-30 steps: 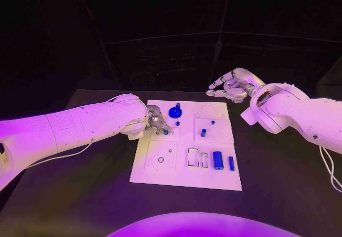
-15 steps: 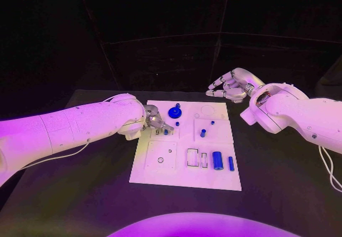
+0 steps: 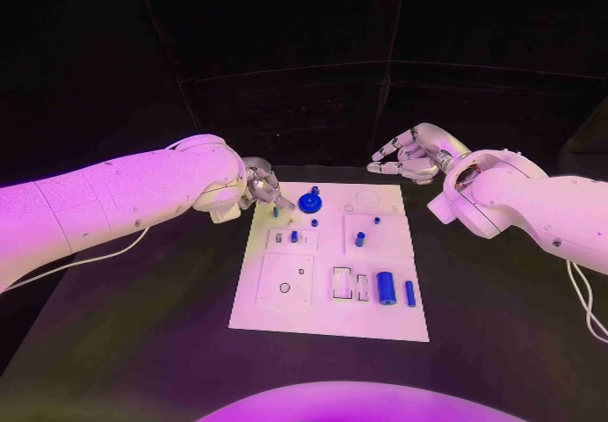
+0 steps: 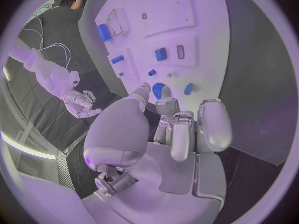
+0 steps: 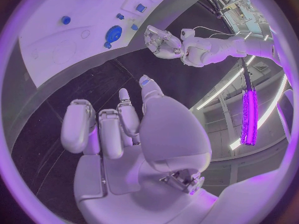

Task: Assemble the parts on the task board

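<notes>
The white task board (image 3: 327, 318) lies near the far edge of the table. My left hand (image 3: 263, 188) hovers over its far left corner, fingers loosely bent and apart, holding nothing. A small blue piece (image 3: 275, 211) sits just under its fingertips; I cannot tell whether they touch. Close by are a round blue knob (image 3: 310, 202), a blue peg (image 3: 294, 236) standing in a square plate, and another peg (image 3: 360, 237). A thick blue cylinder (image 3: 387, 287) and a slim one (image 3: 409, 291) lie near the front right. My right hand (image 3: 410, 155) hangs beyond the far right corner with nothing in it.
The black table (image 3: 152, 352) spreads wide to the left, right and front of the board, with only a narrow strip beyond it. In the left wrist view the knob (image 4: 159, 90) and the small piece (image 4: 188, 88) lie just past my fingertips (image 4: 167, 103). The right wrist view shows my left hand (image 5: 164, 41) by the board (image 5: 56, 55).
My left hand has risen and drawn back from the square plate toward the far left corner, uncovering the blue peg standing there. The right hand has stayed put.
</notes>
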